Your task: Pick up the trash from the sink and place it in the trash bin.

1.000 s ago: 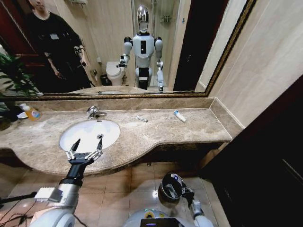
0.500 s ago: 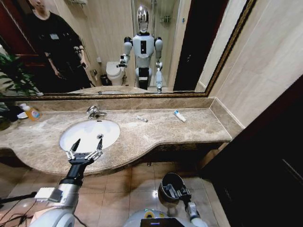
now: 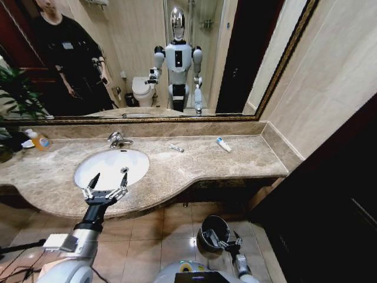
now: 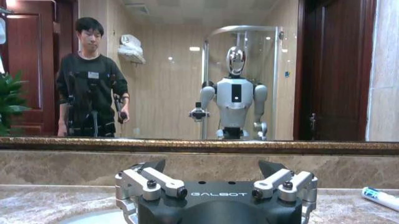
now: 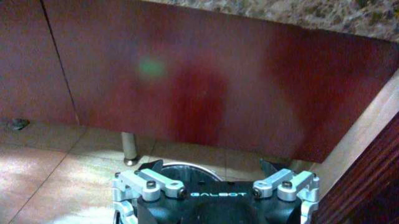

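The white oval sink [image 3: 112,167] sits in the beige marble countertop [image 3: 194,162], where two white-blue tubes [image 3: 223,144] lie right of it. The left gripper [image 3: 106,184] hovers spread open at the sink's near edge; below on the floor, the open, empty right gripper [image 3: 227,242] hangs beside the dark trash bin [image 3: 212,232]

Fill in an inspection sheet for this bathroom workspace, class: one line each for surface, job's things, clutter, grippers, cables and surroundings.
Surface: beige marble countertop, dry as far as can be seen.
Job's things: sink looks empty; a white-blue tube and a small wrapper lie on the counter right of it; trash bin stands on the floor below the counter.
Clutter: orange-yellow bottle at the counter's far left.
Grippers: left gripper open, above the sink's near edge; right gripper open, low beside the bin.
Cables: dark cables on the floor at left.
Surroundings: wall mirror, chrome faucet, plant.
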Motion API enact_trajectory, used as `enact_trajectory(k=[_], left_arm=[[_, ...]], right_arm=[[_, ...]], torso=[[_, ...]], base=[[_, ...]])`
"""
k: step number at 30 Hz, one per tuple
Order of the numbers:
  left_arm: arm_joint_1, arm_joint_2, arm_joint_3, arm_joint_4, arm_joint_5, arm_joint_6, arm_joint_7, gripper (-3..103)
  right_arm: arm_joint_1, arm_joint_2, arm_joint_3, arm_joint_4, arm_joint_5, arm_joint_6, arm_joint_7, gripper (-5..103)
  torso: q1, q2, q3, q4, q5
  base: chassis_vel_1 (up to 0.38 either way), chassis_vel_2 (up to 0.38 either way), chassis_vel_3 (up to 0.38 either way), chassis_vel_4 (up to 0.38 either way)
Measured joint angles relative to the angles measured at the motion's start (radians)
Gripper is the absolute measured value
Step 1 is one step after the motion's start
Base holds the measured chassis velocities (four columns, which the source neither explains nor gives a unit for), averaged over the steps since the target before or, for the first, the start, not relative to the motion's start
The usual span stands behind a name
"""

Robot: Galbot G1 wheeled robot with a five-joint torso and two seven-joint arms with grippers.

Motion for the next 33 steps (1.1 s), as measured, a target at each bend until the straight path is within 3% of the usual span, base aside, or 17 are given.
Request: enact_trajectory(k=[14, 23, 33], left_arm=[[0.0, 0.0, 0.0, 0.0, 0.0, 0.0, 0.0, 100], [0.0, 0.0, 0.0, 0.0, 0.0, 0.0, 0.0, 100], [0.0, 0.0, 0.0, 0.0, 0.0, 0.0, 0.0, 100]], right_arm=[[-0.034, -0.033, 0.0, 0.08, 0.028, -0.02, -0.002, 100], [-0.119, -0.083, -0.004, 0.283, 0.064, -0.071, 0.0, 100], [-0.229, -0.164, 0.013, 0.627, 0.107, -0.142, 0.043, 100]], torso=[[0.0, 0.0, 0.0, 0.0, 0.0001], [0.0, 0.0, 0.0, 0.0, 0.0001], [0.0, 0.0, 0.0, -0.0001, 0.0]], base=[[0.0, 0.0, 0.0, 0.0], [0.0, 0.0, 0.0, 0.0], [0.0, 0.0, 0.0, 0.0]])
